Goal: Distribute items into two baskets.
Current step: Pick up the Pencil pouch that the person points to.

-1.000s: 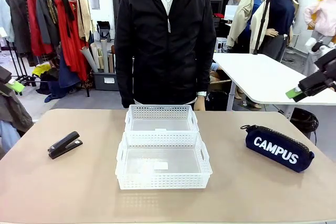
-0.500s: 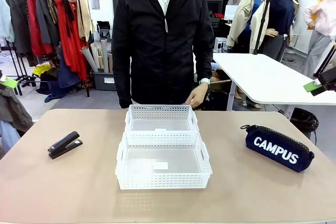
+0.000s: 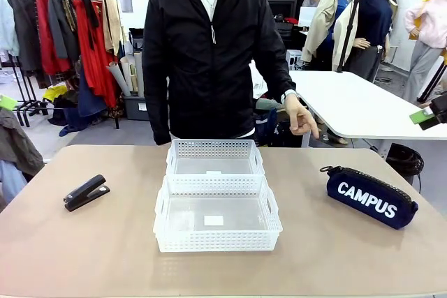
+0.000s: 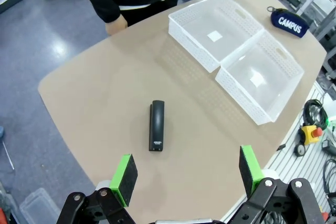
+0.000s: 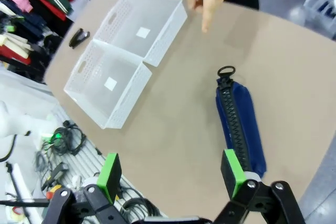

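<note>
Since a second ago the person's hand (image 3: 299,118) has swung up from beside the hip. It now hangs beyond and right of the near basket (image 3: 216,242), wrist bent and index finger pointing down at the table (image 3: 105,256). Meanwhile the right gripper (image 5: 170,174) has pulled back farther right. It hovers high to the right of the near basket, over the pouch (image 3: 370,198), with its fingers spread wide and nothing between them. The left gripper (image 4: 187,169) hangs high to the left of that basket, looking down on the stapler (image 3: 86,192), equally wide and empty. The far basket (image 3: 213,149) sits against the near basket's back rim. Stapler and pouch lie flat on the table, each well apart from it.
</note>
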`<state>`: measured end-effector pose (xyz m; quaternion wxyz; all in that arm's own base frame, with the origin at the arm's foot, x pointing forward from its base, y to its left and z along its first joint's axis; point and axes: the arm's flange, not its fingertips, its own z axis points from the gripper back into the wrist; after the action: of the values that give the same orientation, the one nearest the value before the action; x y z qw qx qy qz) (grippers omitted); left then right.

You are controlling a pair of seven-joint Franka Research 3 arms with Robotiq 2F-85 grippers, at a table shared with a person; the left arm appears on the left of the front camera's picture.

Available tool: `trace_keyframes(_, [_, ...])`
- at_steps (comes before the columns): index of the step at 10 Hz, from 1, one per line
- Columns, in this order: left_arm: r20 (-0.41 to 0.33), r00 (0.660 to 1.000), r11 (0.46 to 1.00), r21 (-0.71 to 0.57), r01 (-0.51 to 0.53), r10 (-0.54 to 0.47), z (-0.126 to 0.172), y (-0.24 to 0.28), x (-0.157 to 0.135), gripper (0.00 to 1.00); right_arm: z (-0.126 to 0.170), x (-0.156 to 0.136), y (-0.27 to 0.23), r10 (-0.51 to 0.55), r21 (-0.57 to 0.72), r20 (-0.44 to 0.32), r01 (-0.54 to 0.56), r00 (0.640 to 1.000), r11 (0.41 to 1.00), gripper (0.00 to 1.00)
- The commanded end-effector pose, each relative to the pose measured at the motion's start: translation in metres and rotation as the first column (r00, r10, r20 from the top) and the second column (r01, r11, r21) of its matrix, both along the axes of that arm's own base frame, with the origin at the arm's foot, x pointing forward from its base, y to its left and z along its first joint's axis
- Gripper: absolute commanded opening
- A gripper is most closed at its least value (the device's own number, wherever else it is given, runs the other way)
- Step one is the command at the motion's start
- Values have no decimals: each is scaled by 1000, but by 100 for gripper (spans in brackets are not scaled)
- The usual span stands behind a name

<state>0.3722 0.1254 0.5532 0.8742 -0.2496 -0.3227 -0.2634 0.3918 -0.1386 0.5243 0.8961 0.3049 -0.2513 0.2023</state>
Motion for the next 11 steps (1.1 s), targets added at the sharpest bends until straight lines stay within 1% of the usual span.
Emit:
trace_keyframes(1, [1,1000,1000,0,-7,7,0,2,-1,100,0,0,2,7,-8,-2,-7,1000,1000,100])
trace_keyframes(11, [1,1000,1000,0,-7,7,0,2,-1,100,0,1,2,4,-2,-2,-4,1000,1000,100])
